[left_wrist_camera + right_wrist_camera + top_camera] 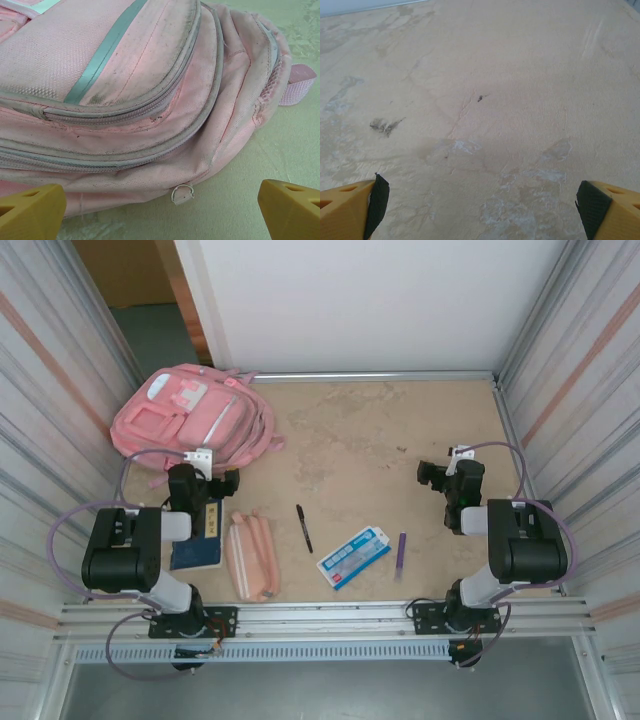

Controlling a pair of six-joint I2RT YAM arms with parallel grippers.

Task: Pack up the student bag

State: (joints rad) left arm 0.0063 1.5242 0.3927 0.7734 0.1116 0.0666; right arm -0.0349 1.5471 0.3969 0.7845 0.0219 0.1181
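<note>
Student bag point(190, 420) lies flat in the far left corner of the table point(380, 440). Left gripper point(160, 212) sits just beside its near edge, fingers spread, grasping nothing. Right gripper point(480, 207) likewise spread over bare tabletop, well apart.

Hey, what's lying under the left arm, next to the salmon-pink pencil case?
A flat dark blue book with a small yellow label lies there. The left arm covers its left side and far end, so its full outline and cover cannot be seen.
</note>
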